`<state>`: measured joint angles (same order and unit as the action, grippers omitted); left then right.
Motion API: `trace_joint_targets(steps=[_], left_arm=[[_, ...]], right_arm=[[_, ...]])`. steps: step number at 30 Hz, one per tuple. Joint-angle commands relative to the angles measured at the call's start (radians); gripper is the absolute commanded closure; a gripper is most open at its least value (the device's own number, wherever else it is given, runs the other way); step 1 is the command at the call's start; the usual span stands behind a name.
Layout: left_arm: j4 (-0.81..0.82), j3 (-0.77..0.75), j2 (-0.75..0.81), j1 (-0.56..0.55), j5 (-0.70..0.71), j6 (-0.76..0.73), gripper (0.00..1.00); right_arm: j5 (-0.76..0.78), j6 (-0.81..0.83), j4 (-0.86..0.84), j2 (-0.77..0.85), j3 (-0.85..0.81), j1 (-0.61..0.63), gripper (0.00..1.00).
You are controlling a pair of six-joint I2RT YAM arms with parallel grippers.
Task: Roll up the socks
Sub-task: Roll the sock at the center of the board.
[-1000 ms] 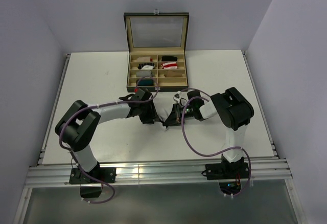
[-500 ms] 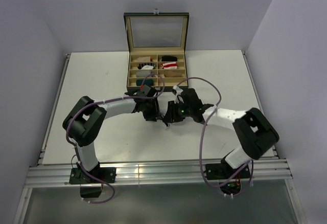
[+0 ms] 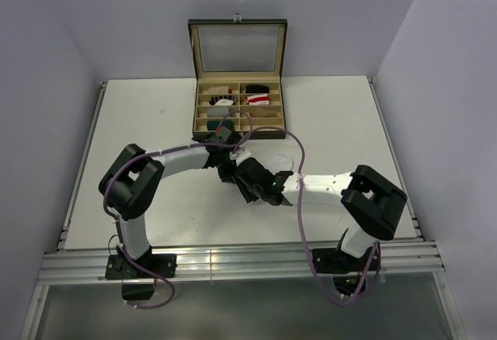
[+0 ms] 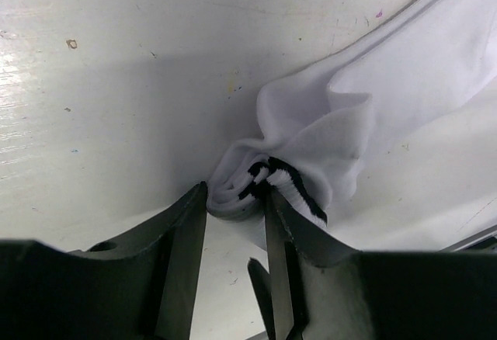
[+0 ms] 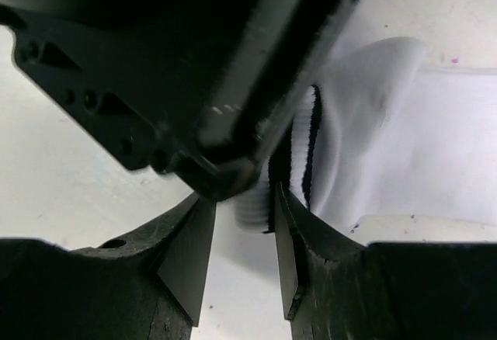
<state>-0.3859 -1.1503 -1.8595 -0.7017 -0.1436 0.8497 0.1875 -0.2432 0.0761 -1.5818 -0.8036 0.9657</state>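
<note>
The white sock (image 4: 388,84) with two dark cuff stripes lies on the table, its cuff end rolled up. My left gripper (image 4: 233,200) is shut on that rolled end, which sits between its fingertips. My right gripper (image 5: 242,208) meets it from the other side, its jaws narrow around the striped cuff (image 5: 299,146). In the top view both grippers, left (image 3: 235,175) and right (image 3: 256,189), touch at the table's middle and hide part of the sock. The red-and-white sock (image 3: 257,99) and the tan-brown sock (image 3: 264,112) lie in the box.
An open compartment box (image 3: 194,111) with a glass lid stands at the back centre, just behind the left gripper. It holds small rolled bundles. The right arm's cable (image 3: 299,200) loops over the table near the grippers.
The right arm has turned its gripper and opened it partway. The left gripper has stayed on the sock and shifted slightly right.
</note>
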Motion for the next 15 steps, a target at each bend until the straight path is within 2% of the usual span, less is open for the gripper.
trace_joint_targets(steps=[1,6,8,11,12,14,15], left_arm=[[-0.044,-0.011,-0.033,-0.005,0.035,-0.046,0.6],[-0.05,-0.023,-0.023,-0.001,0.024,-0.066,0.6],[-0.053,-0.026,-0.007,0.005,0.016,-0.077,0.61],[-0.064,-0.02,0.014,0.028,0.021,-0.084,0.61],[-0.065,-0.014,0.034,0.043,0.024,-0.086,0.61],[-0.061,0.003,0.057,0.06,0.022,-0.086,0.59],[-0.054,0.011,0.081,0.08,0.022,-0.08,0.58]], right_arm=[[0.15,0.039,0.059,-0.07,-0.052,0.036,0.57],[0.204,0.004,0.126,-0.153,-0.098,0.056,0.58],[0.21,-0.022,0.166,-0.199,-0.118,0.054,0.66],[0.196,-0.036,0.192,-0.242,-0.144,0.054,0.94],[0.178,-0.033,0.194,-0.248,-0.146,0.053,1.0],[0.136,-0.021,0.188,-0.242,-0.146,0.05,1.0],[0.045,-0.019,0.18,-0.236,-0.141,0.044,1.0]])
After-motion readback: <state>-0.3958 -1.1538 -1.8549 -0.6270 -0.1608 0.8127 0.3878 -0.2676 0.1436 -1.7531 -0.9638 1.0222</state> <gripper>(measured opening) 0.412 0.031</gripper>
